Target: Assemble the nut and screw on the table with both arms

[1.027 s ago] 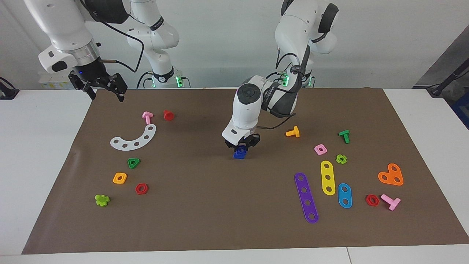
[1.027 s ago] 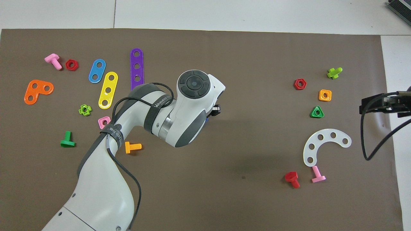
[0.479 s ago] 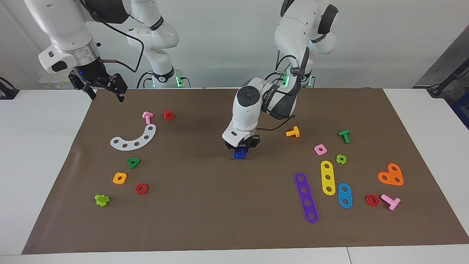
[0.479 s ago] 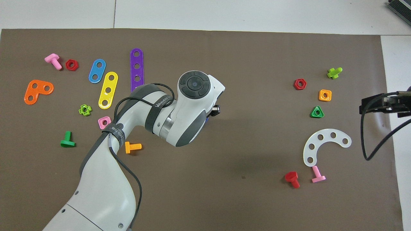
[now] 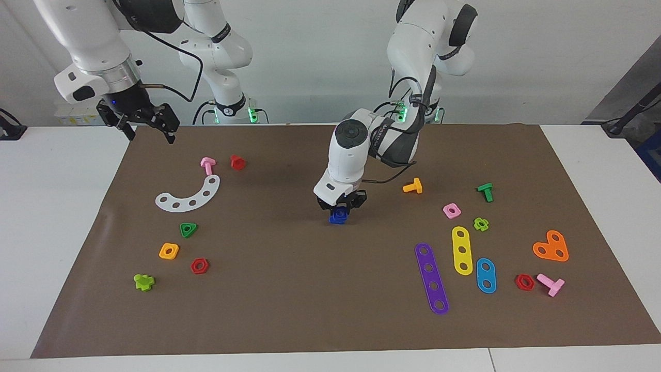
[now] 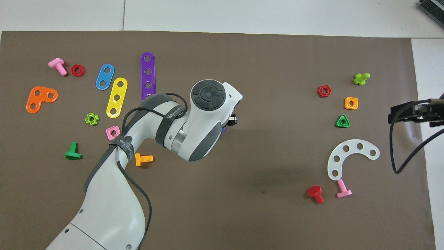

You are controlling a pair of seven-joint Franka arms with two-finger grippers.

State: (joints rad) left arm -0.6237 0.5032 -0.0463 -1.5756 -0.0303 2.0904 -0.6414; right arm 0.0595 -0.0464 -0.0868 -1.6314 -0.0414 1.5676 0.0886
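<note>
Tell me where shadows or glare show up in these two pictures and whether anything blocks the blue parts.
Facing view: soft, even light, with a faint shadow on the brown mat near the left claw, which sits on one of the blue parts. Overhead view: the left arm hides nearly all of the blue part in its claw, but not the blue plate, with a dim shadow patch on the mat nearer the robots. No strong glare in either.
</note>
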